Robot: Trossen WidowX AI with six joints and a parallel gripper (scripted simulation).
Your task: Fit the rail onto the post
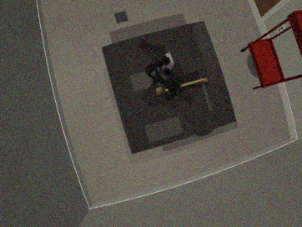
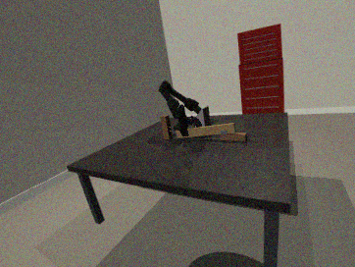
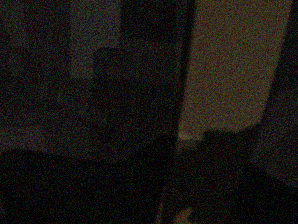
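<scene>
Dark table (image 2: 147, 169): one, centre of the exterior view, two legs visible. Robot arm (image 2: 173, 100): one, with one gripper (image 2: 182, 129), closed on the rail. Wooden rail (image 2: 213, 131): one. Wooden post (image 2: 167, 128): one; pegs too small to count. Low footboard block (image 2: 238, 136): one. Red drawer cabinet (image 2: 261, 69): one, upper right. Red cart (image 1: 267, 63): one, upper right of the top view.
</scene>
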